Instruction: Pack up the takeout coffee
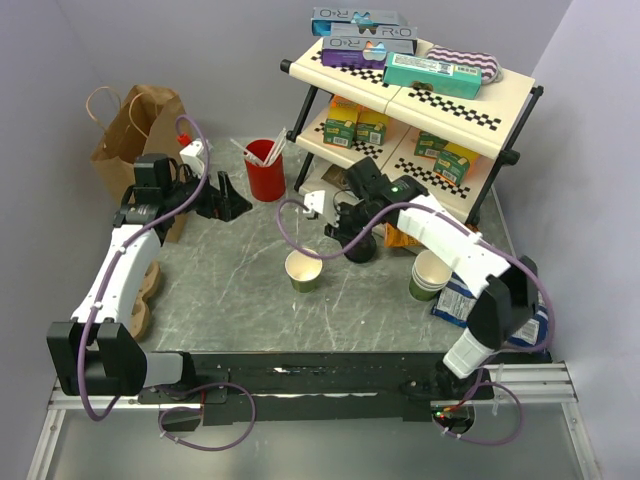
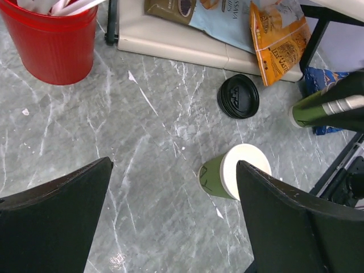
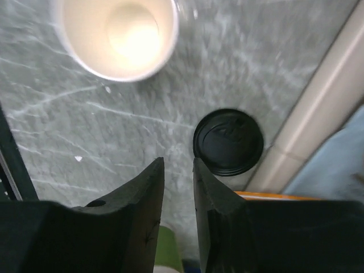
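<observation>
Standing upright at mid-surface: takeout coffee cup [image 1: 303, 270], dark green paper, long axis vertical, base down, mouth up and uncovered.

Black lid [image 3: 227, 141]: lies flat on the surface, apart from the cup, just beside the rack's [image 1: 420, 95] beige foot board.

Right gripper [image 3: 177, 165]: fingers parted by a narrow gap, nothing between them, poised near the lid.

Left gripper [image 2: 173, 165]: spread wide, empty, aimed toward the cup from the left.

- Top view only: paper bag [image 1: 140, 125] at far left; the right gripper largely hides the lid there.
- Right wrist only: looks straight down into the cup's pale, empty inside.
- Left wrist: cup's green side wall, lid's ribbed edge, red cup [image 2: 51, 42].
</observation>
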